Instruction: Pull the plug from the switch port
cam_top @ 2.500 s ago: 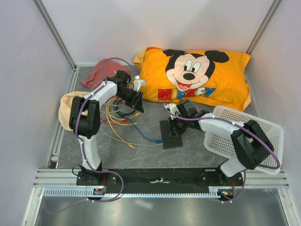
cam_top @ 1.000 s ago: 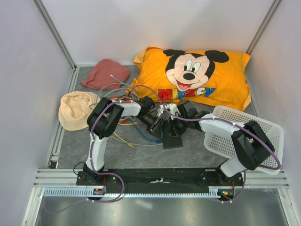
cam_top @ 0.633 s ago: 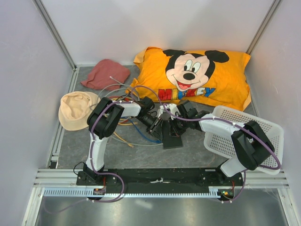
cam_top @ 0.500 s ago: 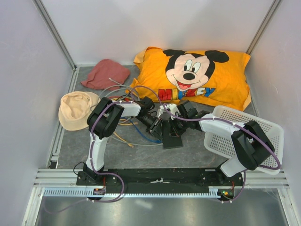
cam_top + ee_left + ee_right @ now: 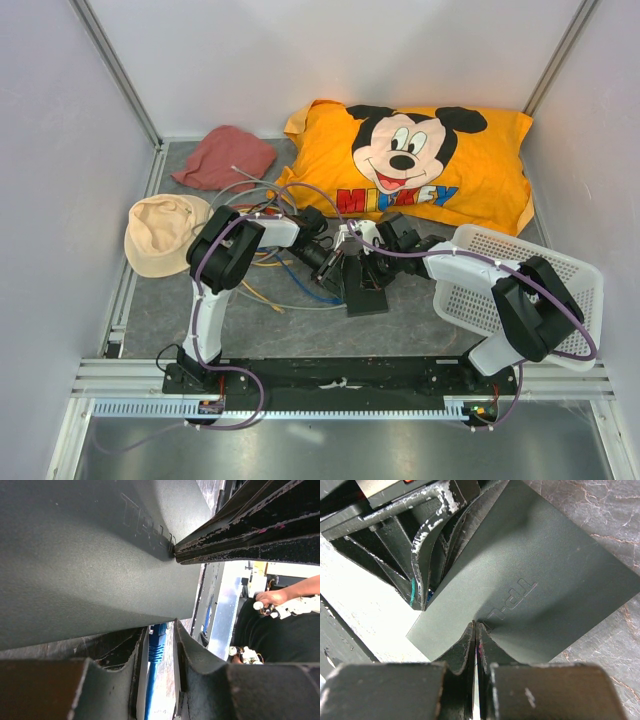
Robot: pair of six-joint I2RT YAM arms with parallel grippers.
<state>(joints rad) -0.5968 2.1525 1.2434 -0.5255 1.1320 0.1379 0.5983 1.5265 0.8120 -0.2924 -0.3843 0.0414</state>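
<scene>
The switch [image 5: 367, 293] is a flat matte black box lying on the grey mat in front of the pillow. It fills the top of the left wrist view [image 5: 75, 555] and the middle of the right wrist view [image 5: 535, 580]. A blue plug [image 5: 157, 645] sits in a port on its left edge. My left gripper [image 5: 338, 262] is closed to the plug's width around it [image 5: 159, 627]. The left pad is against the plug, and a sliver of gap shows on the right. My right gripper [image 5: 373, 262] is shut and empty, its tips pressing on the switch's top [image 5: 475, 625].
An orange Mickey pillow [image 5: 430, 165] lies behind the switch. A white mesh basket [image 5: 545, 290] is at the right. A beige hat [image 5: 160, 232] and a red cloth [image 5: 222, 155] are at the left. Loose yellow, grey and blue cables [image 5: 262, 268] lie left of the switch.
The left arm swung from the pillow's left corner down and right to the switch's left edge. It has held almost still for the last second. The right arm has not moved.
</scene>
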